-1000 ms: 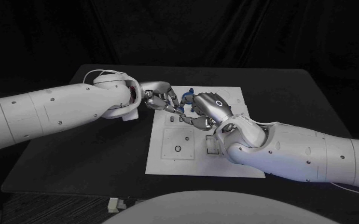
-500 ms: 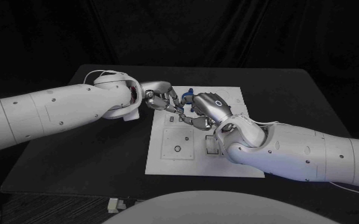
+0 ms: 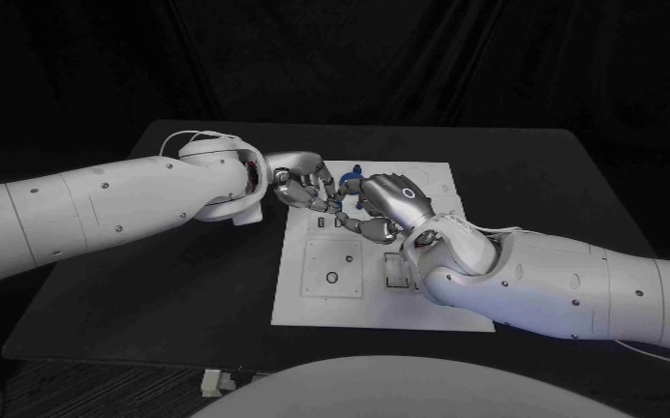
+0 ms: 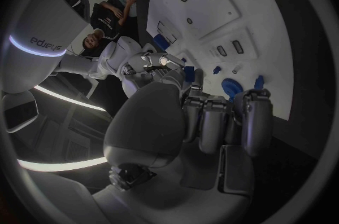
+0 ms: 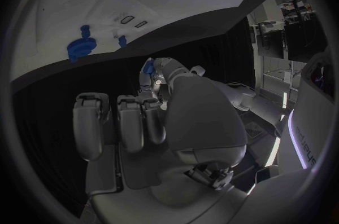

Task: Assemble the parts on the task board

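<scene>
— Black cloth hangs behind, and the matte black table [image 3: 196, 273] carries that flat white rectangular task board [image 3: 366, 283], smooth, with shallow recesses and a couple of round holes cut into it.

— Where are the hands?

— Both over the board's far end, meeting fingertip to fingertip. The silver metallic left hand [image 3: 300, 184] reaches in from the board's far left corner; the silver right hand [image 3: 384, 200], with its rounded glossy back, comes across from the other side.

— Fingers?

— On the left hand they are curled in together; on the right hand they also bend inward, close side by side. Between the two sets of fingertips sits a small blue plastic part [image 3: 352, 178]. The left hand holds it.

— Anything else blue?

— The left wrist view shows a round blue disc-shaped part [image 4: 231, 88] lying on the board near its edge, with smaller blue pieces [image 4: 217, 70] beside it, and a blue block [image 4: 163, 39] set further along.
</scene>
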Available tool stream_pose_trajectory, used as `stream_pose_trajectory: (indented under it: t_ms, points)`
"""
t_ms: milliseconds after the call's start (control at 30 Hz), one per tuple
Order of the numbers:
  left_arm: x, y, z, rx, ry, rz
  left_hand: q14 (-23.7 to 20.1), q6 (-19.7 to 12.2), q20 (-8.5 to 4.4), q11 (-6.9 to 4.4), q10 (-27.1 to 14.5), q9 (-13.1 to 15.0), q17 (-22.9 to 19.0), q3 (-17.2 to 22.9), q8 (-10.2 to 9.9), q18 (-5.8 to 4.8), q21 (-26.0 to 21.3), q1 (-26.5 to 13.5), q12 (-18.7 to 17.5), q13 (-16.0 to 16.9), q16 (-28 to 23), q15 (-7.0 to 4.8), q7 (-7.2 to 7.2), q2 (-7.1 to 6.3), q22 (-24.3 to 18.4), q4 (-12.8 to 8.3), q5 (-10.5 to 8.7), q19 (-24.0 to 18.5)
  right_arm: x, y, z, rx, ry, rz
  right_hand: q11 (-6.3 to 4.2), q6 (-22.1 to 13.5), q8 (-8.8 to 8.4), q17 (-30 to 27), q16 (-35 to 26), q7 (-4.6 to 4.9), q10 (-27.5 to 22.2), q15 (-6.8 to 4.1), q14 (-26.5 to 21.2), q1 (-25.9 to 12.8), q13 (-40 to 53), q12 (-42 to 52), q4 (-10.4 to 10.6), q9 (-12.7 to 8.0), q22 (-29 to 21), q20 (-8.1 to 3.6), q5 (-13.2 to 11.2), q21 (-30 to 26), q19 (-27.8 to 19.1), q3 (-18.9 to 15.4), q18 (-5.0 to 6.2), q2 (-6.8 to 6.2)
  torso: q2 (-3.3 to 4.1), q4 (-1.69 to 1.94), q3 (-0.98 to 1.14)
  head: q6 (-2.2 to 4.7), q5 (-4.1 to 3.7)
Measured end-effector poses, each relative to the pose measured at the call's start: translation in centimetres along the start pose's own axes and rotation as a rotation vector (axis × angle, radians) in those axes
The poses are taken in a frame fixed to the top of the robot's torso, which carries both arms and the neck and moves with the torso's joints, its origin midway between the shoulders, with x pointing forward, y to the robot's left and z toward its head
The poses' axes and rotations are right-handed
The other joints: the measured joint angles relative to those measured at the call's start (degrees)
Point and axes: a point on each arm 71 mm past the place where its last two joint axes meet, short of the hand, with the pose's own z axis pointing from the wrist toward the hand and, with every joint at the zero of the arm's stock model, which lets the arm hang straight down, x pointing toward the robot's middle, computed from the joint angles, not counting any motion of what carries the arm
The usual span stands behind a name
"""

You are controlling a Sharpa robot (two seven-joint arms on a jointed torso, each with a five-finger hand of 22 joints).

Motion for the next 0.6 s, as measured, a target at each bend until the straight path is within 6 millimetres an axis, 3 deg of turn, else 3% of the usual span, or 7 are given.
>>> stream_pose_trajectory:
  t_ms: [133,267,367,600]
  points:
    - [0.1,0.1,0.1,-0.007,0.003,0.0,0.08,-0.02,0.0,-0.14,0.12,0.28,0.0,1.74,1.22,0.0,0.17,0.02,-0.01,-0.42,0.0,-0.08,0.01,-0.02,0.0,1.73,0.67,0.0,-0.1,-0.2,-0.2,0.002,0.003,-0.005,0.0,-2.26,-1.56,0.0,0.0,0.35,0.0,0.0,0.0,-0.36,0.0,0.0,0.0,-0.76,0.0,0.0,-2.63,-0.24,0.0,0.0,0.0,-0.36,0.01,0.01,0.0,0.0,0.1]
    - [0.1,0.1,0.1,-0.019,0.01,0.0,0.08,-0.03,0.0,-0.22,0.2,0.45,0.0,2.44,1.29,0.0,0.23,0.02,-0.01,-0.42,0.0,-0.09,0.01,-0.02,0.0,2.42,0.89,0.0,-0.3,-0.5,-0.6,0.006,0.004,-0.009,0.0,-5.9,-3.6,0.0,-0.22,0.75,0.0,0.0,0.0,-0.36,0.0,0.0,-0.35,-1.94,0.0,0.0,-6.7,-0.91,0.0,-0.35,0.0,-0.36,0.01,0.02,0.0,0.0,0.12]
    - [0.1,0.2,0.2,-0.03,0.015,0.0,0.08,-0.03,0.0,-0.24,0.22,0.45,0.0,2.52,1.29,0.0,0.23,0.02,0.0,-0.42,0.0,-0.09,0.01,-0.02,0.0,2.5,1.45,0.0,-0.6,-0.8,-1.0,0.01,0.003,-0.012,0.0,-7.62,-4.17,0.0,-0.28,0.79,0.0,0.0,0.0,-0.36,0.0,0.0,-0.48,-2.54,-0.01,0.0,-9.0,-1.19,0.0,-0.49,0.0,-0.36,0.01,0.02,0.0,0.0,0.23]
    - [0.4,0.3,0.5,-0.084,0.041,0.002,-0.1,-0.05,-0.22,-0.32,0.29,0.55,0.0,3.03,1.29,0.0,0.46,0.02,0.02,-0.42,0.0,-0.27,-0.01,-0.02,0.0,2.95,1.85,0.19,-2.9,-2.5,-2.8,0.033,-0.014,-0.035,0.0,-8.08,-4.44,0.0,-0.51,0.87,0.0,0.0,0.0,-0.11,0.0,0.0,-0.47,-2.83,-0.01,0.0,-9.53,-1.7,0.0,-0.81,0.0,-0.6,0.0,0.02,0.03,0.0,0.54]
